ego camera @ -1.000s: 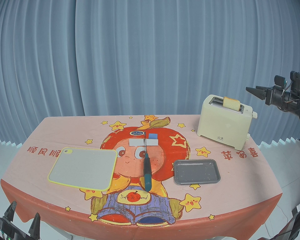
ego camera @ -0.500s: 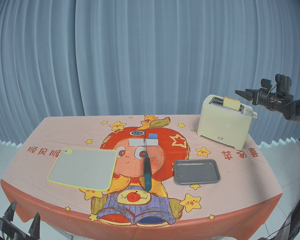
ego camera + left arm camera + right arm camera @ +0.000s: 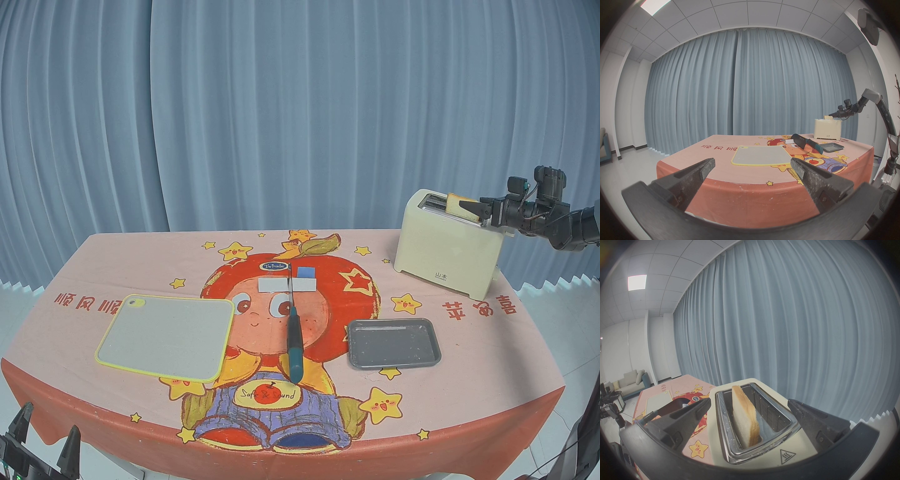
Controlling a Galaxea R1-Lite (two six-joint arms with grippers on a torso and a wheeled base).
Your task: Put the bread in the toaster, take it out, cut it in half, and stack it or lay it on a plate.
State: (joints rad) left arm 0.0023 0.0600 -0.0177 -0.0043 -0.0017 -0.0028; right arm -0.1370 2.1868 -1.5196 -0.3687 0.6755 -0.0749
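Observation:
A slice of bread (image 3: 458,204) stands upright in a slot of the cream toaster (image 3: 447,250) at the table's back right, its top poking out. My right gripper (image 3: 474,209) hovers open just above the toaster's top, level with the bread (image 3: 744,416), fingers on either side of the slot. A teal-handled knife (image 3: 294,340) lies at the table's middle, a yellow-rimmed cutting board (image 3: 167,336) to its left and a dark grey plate (image 3: 394,343) to its right. My left gripper (image 3: 751,175) is open, low off the table's front left corner.
The table (image 3: 94,262) has a cartoon-printed pink cloth. White and blue tape patches (image 3: 286,284) sit near the knife's tip. A blue curtain hangs close behind the table.
My right gripper has come in from the far right and dropped toward the toaster, its tips now at the bread. The left arm has not moved.

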